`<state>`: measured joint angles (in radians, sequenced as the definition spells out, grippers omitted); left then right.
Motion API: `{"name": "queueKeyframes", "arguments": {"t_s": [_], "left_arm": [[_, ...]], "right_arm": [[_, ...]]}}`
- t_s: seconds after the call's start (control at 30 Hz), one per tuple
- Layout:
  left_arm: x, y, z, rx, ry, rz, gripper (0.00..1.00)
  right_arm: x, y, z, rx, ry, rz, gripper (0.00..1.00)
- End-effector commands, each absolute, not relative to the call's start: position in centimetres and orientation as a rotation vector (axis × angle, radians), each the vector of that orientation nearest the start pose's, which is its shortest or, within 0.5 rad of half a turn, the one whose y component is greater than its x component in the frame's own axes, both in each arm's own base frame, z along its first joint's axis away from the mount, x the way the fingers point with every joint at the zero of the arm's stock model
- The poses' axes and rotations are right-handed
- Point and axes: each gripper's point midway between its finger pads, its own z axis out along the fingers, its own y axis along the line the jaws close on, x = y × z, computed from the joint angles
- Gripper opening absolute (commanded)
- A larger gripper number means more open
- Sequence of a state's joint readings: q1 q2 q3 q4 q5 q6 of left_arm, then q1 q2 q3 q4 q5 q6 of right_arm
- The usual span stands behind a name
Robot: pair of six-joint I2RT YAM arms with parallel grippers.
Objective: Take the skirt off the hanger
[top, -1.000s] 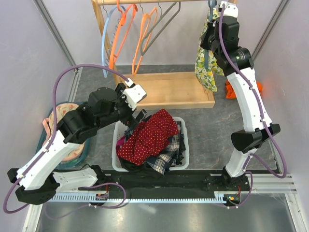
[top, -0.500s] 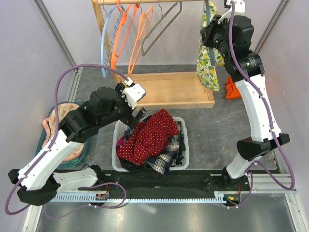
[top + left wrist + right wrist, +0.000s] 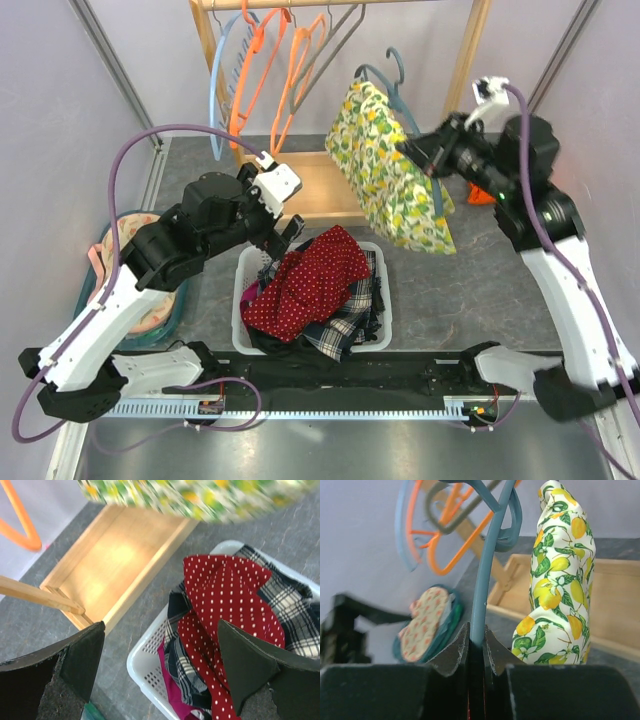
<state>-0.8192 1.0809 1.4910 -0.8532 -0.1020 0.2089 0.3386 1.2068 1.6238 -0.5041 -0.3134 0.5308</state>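
Note:
My right gripper is shut on one shoulder of a blue-grey hanger. A lemon-print garment hangs from it, off the rail and above the rack base. Dark plaid skirt fabric lies in the white basket, partly under a red dotted garment. A pale peach-orange hanger hangs bare on the rail. My left gripper is open above the basket's far left corner, holding nothing.
A wooden rack with a tray base stands at the back. A light-blue hanger, a red-orange hanger and a grey hanger hang on it. Folded cloths lie at the left, and an orange item is at the right.
My right arm has swung away from the rail, carrying the blue-grey hanger with the lemon-print garment out over the rack base. The left arm has hardly moved.

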Motion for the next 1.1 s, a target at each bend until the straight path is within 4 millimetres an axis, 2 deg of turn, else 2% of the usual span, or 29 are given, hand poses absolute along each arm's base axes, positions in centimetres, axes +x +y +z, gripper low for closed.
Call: {"name": "queueKeyframes", "arguments": {"t_s": [0.0, 0.07, 0.13, 0.23, 0.27, 0.3, 0.33, 0.37, 0.4, 0.47, 0.53, 0.57, 0.63, 0.67, 0.77, 0.8, 0.83, 0.9, 0.93, 1.0, 1.07], "left_arm": [[23.9, -22.7, 38.6, 0.864, 1.719, -0.378, 1.00], [24.3, -24.1, 38.4, 0.862, 1.711, -0.424, 1.00], [25.3, -25.5, 36.8, 0.869, 1.742, -0.439, 1.00], [26.6, -27.5, 36.8, 0.838, 1.751, -0.481, 0.99], [26.5, -28.3, 37.2, 0.851, 1.735, -0.523, 1.00], [26.4, -28.7, 38.9, 0.837, 1.704, -0.556, 0.99], [26.6, -29.6, 38.8, 0.819, 1.731, -0.595, 1.00], [26.2, -30.2, 40.8, 0.818, 1.696, -0.650, 1.00], [25.9, -30.7, 40.9, 0.805, 1.719, -0.696, 0.99], [24.6, -32.4, 41.7, 0.838, 1.729, -0.837, 0.99], [23.0, -33.4, 41.5, 0.896, 1.751, -0.969, 0.99], [20.9, -34.4, 41.8, 0.990, 1.725, -1.108, 1.00], [19.1, -34.8, 42.0, 1.068, 1.704, -1.247, 0.99], [17.1, -35.0, 42.1, 1.152, 1.667, -1.369, 0.99], [15.1, -34.9, 42.6, 1.236, 1.610, -1.526, 1.00], [14.9, -34.8, 42.6, 1.251, 1.600, -1.554, 0.88], [14.2, -34.7, 42.7, 1.288, 1.569, -1.599, 0.80], [14.4, -34.9, 42.5, 1.288, 1.563, -1.600, 0.62], [14.8, -35.1, 42.2, 1.278, 1.573, -1.585, 0.56], [15.6, -35.4, 42.4, 1.251, 1.575, -1.549, 0.51], [17.4, -35.8, 42.4, 1.178, 1.613, -1.469, 0.55]], "right_arm": [[22.0, 18.5, 53.9, -0.189, 1.442, 1.135, 0.00], [19.0, 18.0, 55.5, -0.202, 1.385, 1.193, 0.00], [17.1, 17.9, 56.8, -0.226, 1.335, 1.234, 0.00], [14.5, 17.7, 58.1, -0.256, 1.299, 1.297, 0.00], [13.7, 17.7, 58.2, -0.265, 1.296, 1.322, 0.00], [13.2, 17.6, 58.4, -0.267, 1.290, 1.329, 0.00], [12.9, 17.6, 58.4, -0.272, 1.286, 1.336, 0.00], [12.3, 17.5, 58.5, -0.279, 1.281, 1.347, 0.00], [12.1, 17.5, 58.4, -0.281, 1.280, 1.349, 0.00], [11.7, 17.4, 58.3, -0.283, 1.279, 1.353, 0.00], [11.6, 17.4, 58.0, -0.288, 1.283, 1.353, 0.00], [11.6, 17.4, 58.0, -0.290, 1.282, 1.351, 0.00], [11.6, 17.5, 57.9, -0.296, 1.283, 1.348, 0.00], [11.7, 17.5, 57.8, -0.295, 1.288, 1.348, 0.00], [11.8, 17.5, 57.8, -0.302, 1.287, 1.341, 0.00], [11.9, 17.6, 57.6, -0.301, 1.294, 1.341, 0.00], [12.0, 17.6, 57.5, -0.296, 1.294, 1.340, 0.00], [12.1, 17.7, 57.6, -0.300, 1.290, 1.348, 0.00], [12.1, 17.7, 57.6, -0.300, 1.286, 1.351, 0.00], [12.0, 17.8, 57.7, -0.302, 1.277, 1.369, 0.00], [12.1, 17.9, 57.7, -0.299, 1.280, 1.376, 0.00]]}}
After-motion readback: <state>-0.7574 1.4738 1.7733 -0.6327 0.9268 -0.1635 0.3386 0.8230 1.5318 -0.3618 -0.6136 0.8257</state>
